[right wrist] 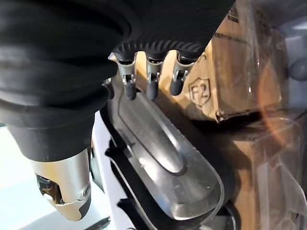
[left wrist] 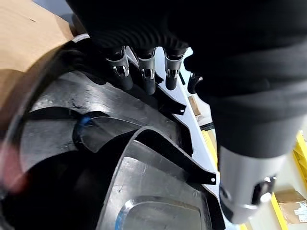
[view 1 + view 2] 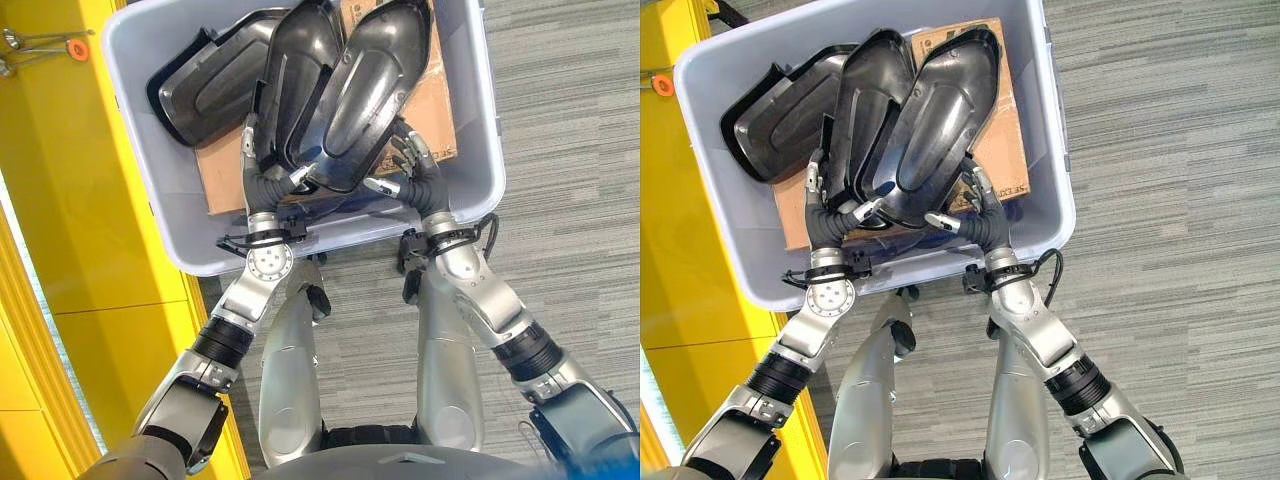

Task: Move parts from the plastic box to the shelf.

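Two black moulded shell parts stand tilted side by side in the grey plastic box (image 3: 478, 110), a left part (image 3: 300, 80) and a right part (image 3: 368, 90). My left hand (image 3: 262, 178) is open at the left part's lower edge, fingers on its outer rim and thumb under it. In the left wrist view its fingers (image 2: 146, 79) rest on the black rim (image 2: 72, 110). My right hand (image 3: 415, 178) is open beside the right part's lower edge; its fingers (image 1: 152, 85) are spread beside the shell (image 1: 163, 158). A third black part (image 3: 205, 85) lies flat at the box's left.
Brown cardboard (image 3: 225, 178) lines the box bottom under the parts. A yellow shelf frame (image 3: 70, 200) stands close along the box's left side. Grey carpet (image 3: 570, 150) stretches to the right of the box.
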### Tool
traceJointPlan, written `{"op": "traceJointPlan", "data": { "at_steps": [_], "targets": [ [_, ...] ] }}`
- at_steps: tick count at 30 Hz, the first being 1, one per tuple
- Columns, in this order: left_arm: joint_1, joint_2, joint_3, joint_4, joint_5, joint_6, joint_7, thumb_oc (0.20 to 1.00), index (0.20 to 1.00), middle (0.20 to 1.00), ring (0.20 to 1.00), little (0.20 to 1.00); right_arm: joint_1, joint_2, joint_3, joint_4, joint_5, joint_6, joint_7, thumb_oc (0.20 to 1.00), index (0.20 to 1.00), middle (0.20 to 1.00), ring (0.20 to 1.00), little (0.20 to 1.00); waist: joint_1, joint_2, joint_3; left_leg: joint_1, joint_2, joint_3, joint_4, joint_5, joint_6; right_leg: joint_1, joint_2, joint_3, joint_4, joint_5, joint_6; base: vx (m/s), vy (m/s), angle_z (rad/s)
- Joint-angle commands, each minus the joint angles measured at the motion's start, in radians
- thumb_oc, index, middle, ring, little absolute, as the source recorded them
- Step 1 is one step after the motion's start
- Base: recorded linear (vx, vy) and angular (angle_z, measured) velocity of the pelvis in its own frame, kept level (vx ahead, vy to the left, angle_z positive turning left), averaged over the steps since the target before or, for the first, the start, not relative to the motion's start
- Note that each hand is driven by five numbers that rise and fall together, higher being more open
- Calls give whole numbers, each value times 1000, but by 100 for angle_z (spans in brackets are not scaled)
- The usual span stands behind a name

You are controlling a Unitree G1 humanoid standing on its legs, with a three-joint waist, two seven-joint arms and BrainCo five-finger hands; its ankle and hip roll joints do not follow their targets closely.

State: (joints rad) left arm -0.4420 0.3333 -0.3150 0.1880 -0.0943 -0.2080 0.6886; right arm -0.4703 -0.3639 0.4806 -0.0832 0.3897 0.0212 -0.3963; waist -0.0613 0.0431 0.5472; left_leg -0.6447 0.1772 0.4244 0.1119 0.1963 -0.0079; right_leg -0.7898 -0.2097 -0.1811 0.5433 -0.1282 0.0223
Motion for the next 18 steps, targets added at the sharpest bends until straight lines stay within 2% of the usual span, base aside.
{"op": "traceJointPlan", "data": {
  "at_steps": [1,6,10,13,15,18],
  "targets": [
    [-16,47,-14,-52,19,-76,-4,1000,1000,1000,1000,1000,-7,24,-9,-45,25,-10,1,1000,1000,1000,1000,1000,7,-28,-27,8,45,-27,149,-193,-108,57,1,-36,-206,97,90,0,0,0],
    [-15,52,-16,-43,19,-97,-17,1000,1000,1000,1000,1000,7,25,-1,-1,55,-10,5,1000,1000,1000,1000,1000,7,-29,-27,10,48,-26,150,-192,-108,57,-1,-39,-200,95,89,0,0,0],
    [-20,55,-24,-43,24,-98,-24,1000,1000,1000,1000,1000,18,31,6,25,156,47,-17,1000,1000,1000,1000,1000,6,-33,-27,13,50,-27,152,-191,-109,60,1,-39,-198,96,87,0,-2,1],
    [-19,55,-29,-35,25,-110,-31,1000,1000,1000,1000,1000,33,44,7,75,286,36,-45,1000,1000,1000,1000,1000,3,-36,-27,16,52,-25,149,-187,-111,63,3,-39,-202,98,86,0,-6,4],
    [-26,47,-37,-26,39,-117,-51,1000,1000,1000,1000,1000,53,64,-9,142,380,5,-50,1000,1000,1000,1000,1000,-1,-37,-27,19,52,-23,146,-185,-111,63,7,-36,-205,99,84,0,0,0],
    [-39,39,-46,-16,53,-115,-71,1000,1000,1000,1000,1000,68,72,-30,187,392,-17,-10,1000,1000,1000,1000,1000,-9,-35,-27,20,51,-21,144,-182,-111,61,8,-32,-207,104,83,0,0,0]
  ]
}}
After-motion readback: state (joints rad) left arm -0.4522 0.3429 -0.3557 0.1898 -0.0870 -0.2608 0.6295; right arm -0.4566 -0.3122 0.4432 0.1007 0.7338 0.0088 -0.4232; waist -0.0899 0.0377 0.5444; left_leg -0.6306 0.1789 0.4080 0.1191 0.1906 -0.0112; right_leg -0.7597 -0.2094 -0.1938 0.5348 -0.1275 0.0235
